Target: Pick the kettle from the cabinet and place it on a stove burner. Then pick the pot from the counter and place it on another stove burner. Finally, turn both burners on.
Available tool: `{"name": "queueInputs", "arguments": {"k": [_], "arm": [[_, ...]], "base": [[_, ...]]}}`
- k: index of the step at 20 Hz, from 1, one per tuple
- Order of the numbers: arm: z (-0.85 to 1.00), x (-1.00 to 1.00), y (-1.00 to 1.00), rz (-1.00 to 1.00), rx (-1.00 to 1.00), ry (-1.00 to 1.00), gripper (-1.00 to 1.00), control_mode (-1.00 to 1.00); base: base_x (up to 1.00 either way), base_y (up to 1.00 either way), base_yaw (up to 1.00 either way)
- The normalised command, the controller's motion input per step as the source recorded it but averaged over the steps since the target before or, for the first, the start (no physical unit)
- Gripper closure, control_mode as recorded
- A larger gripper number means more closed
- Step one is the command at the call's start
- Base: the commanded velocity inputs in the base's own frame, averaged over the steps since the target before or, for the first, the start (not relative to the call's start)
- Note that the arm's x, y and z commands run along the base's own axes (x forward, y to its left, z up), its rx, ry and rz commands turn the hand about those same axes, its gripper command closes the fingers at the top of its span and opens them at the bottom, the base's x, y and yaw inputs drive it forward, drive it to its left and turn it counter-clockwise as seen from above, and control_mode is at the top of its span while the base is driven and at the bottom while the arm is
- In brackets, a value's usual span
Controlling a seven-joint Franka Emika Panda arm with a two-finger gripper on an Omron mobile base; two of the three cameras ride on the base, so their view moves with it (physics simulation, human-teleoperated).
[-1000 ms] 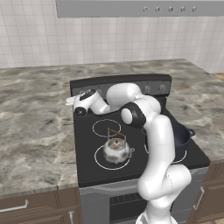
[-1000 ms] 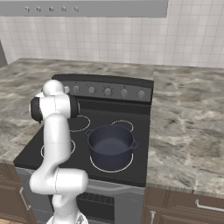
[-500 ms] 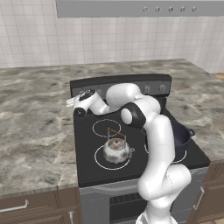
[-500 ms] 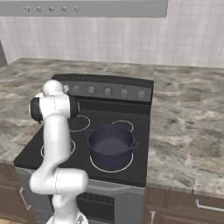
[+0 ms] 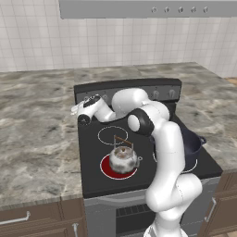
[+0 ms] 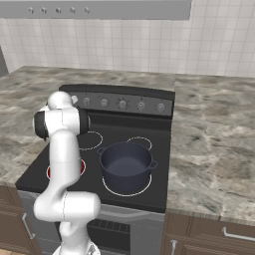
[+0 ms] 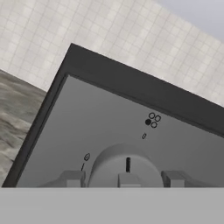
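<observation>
The silvery kettle stands on the stove's front left burner, which glows red. The dark blue-grey pot sits on the front right burner; in the left base view the pot is half hidden behind my arm. My gripper is at the left end of the stove's control panel. In the hand view the gripper is shut on a round grey knob, one fingertip against each of its sides. The cabinet is below the counter.
The black stove has a row of further knobs along its back panel. Stone counter runs on both sides, with the counter wide at the right. A range hood hangs above. Drawers lie below.
The burner under the kettle now shows red where it looked dark before. The hand has turned slightly at the knob; kettle and pot have not moved.
</observation>
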Motion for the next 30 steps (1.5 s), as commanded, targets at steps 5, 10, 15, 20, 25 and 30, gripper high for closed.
{"name": "queueInputs", "arguments": {"k": [5, 10, 15, 20, 25, 30], "arm": [[0.00, 0.00, 0.00, 0.00, -0.07, 0.00, 1.00, -1.00], [0.00, 0.00, 0.02, 0.00, -0.01, 0.00, -1.00, -1.00], [0.00, 0.00, 0.02, 0.00, 0.00, 0.00, -1.00, -1.00], [0.00, 0.00, 0.00, 0.00, 0.00, 0.00, -1.00, -1.00], [0.00, -0.02, 0.01, 0.00, 0.00, 0.00, -1.00, -1.00], [0.00, -0.09, 0.10, 0.00, 0.00, 0.00, -1.00, -1.00]], "base": [[0.00, 0.00, 0.00], [0.00, 0.00, 0.00], [0.00, 0.00, 0.00], [0.00, 0.00, 0.00], [0.00, 0.00, 0.00], [0.00, 0.00, 0.00]]}}
